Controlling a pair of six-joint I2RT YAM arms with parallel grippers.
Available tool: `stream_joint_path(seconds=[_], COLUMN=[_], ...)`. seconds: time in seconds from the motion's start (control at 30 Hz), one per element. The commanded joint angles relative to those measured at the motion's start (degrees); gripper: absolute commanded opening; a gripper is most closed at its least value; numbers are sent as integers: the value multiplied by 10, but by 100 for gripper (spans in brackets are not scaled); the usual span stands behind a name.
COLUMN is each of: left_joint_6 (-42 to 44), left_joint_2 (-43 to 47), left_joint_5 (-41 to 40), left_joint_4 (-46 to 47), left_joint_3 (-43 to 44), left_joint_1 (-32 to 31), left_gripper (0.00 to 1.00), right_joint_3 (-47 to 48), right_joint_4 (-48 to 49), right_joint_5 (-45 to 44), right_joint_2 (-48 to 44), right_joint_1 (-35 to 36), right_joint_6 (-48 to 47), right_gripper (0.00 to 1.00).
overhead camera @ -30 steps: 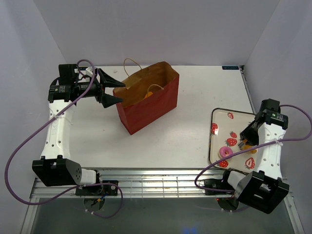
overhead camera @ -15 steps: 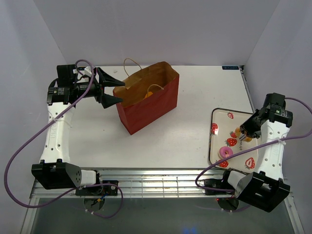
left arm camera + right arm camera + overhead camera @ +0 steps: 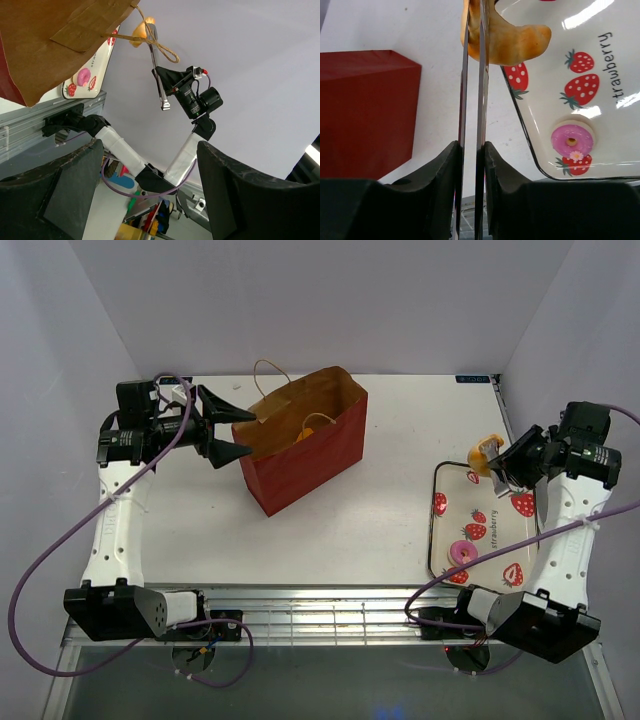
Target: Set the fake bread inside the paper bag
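Observation:
The paper bag [image 3: 300,455] stands open left of the table's middle, red-brown outside, tan inside [image 3: 50,40], with a cord handle [image 3: 156,44]. One golden croissant [image 3: 315,426] lies inside it. My left gripper [image 3: 238,432] is open at the bag's left rim, with nothing between its fingers [image 3: 55,200]. My right gripper [image 3: 517,462] is shut on silver tongs [image 3: 472,95]. The tongs pinch a second croissant [image 3: 487,453] [image 3: 512,42] in the air above the tray's far corner. The pink-iced doughnut [image 3: 462,552] [image 3: 572,139] lies on the tray.
The strawberry-print tray [image 3: 500,510] [image 3: 620,120] sits at the right by the near edge. A slatted metal rail [image 3: 320,605] runs along the front between the arm bases. Grey walls close in the left, back and right sides.
The right arm has lifted the tongs and croissant off the tray, up and toward its far corner. The left gripper has stayed at the bag's rim.

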State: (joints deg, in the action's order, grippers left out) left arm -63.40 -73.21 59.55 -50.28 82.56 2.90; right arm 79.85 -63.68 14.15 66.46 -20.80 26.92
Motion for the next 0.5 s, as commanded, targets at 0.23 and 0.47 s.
stream_joint_path(seconds=[0.23, 0.47], left_joint_6=[-56, -59], left_joint_2=[68, 143], left_joint_5=[-38, -66], left_joint_4=[47, 38], left_joint_3=[-46, -91], left_joint_1=[3, 3], left_gripper=[85, 85], right_joint_3=[163, 305], right_joint_4=[58, 100], right_joint_5=[89, 84], right_joint_2=[73, 124], right_joint_1=[111, 207], right_joint_6=[38, 28], right_gripper=[20, 20])
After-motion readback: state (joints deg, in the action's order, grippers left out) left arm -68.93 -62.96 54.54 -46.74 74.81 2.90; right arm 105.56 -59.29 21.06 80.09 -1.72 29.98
